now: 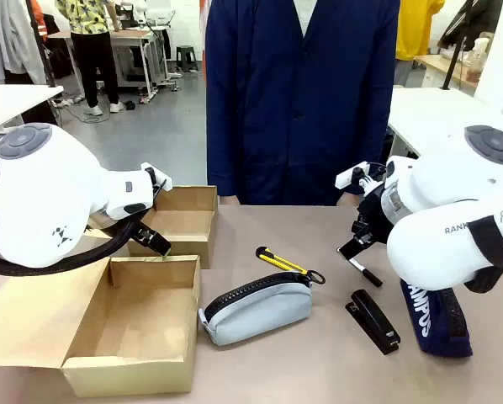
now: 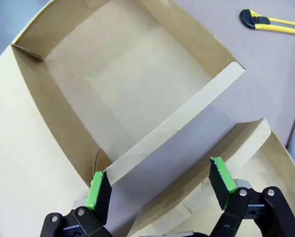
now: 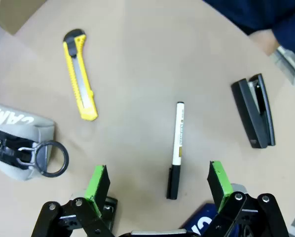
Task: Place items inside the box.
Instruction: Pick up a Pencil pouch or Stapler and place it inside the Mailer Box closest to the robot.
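left claw [image 2: 160, 174] hangs released, its green pads spread wide over the cardboard edges where the 2 boxes meet; a pale cardboard edge runs between the fingers, and i cannot tell if it touches them. right claw [image 3: 158, 170] is released too, hanging above the black marker [image 3: 176, 148], which lies flat on the surface [image 1: 319, 362] with its dark cap end between the 2 pads.

the box [image 1: 129, 383] sits near left, its wide flap folded out to the left, with the smaller box [image 1: 184, 220] just beyond it. in the middle lies the grey pouch [image 1: 256, 310], its ring pull [image 3: 51, 158] pointing right. the yellow-black utility knife [image 1: 278, 261] lies just beyond the grey pouch. the black stapler [image 1: 373, 320] lies right of the grey pouch, just beside the navy campus pouch [image 1: 428, 316] at near right. a person in a dark blue coat [image 1: 302, 101] stands at the far side.
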`<state>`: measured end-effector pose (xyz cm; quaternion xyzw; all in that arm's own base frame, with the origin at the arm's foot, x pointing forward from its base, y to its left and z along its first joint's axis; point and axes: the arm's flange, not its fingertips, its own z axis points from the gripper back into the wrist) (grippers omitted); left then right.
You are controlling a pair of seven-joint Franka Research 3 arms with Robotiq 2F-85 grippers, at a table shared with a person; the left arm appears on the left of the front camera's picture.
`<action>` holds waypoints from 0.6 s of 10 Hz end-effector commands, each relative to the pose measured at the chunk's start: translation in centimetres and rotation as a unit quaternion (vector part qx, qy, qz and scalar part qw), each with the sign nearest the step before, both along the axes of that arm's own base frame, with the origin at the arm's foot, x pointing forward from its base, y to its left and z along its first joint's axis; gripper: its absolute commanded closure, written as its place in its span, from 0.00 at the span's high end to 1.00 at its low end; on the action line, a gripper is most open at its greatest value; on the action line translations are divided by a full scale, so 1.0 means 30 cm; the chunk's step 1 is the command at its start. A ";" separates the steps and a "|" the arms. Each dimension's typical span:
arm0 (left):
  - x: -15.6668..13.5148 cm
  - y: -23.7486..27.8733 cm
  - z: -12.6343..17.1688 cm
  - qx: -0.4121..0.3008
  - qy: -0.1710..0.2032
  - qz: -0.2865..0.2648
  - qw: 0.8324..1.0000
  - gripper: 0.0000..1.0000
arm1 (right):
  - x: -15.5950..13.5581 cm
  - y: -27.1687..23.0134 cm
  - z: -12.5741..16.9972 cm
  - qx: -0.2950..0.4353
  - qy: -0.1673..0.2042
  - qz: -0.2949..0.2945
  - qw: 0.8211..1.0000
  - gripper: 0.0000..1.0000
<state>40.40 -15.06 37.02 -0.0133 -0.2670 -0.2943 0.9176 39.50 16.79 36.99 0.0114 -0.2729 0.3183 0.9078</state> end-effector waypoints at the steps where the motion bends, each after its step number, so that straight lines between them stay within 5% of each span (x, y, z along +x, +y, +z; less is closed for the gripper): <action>1: 0.000 0.000 0.000 0.000 0.000 0.000 1.000 1.00 | 0.000 0.000 0.000 0.000 0.000 0.000 1.000 1.00; 6: 0.000 0.000 0.000 0.000 0.000 0.000 1.000 1.00 | 0.000 0.000 0.000 0.000 0.000 0.000 1.000 1.00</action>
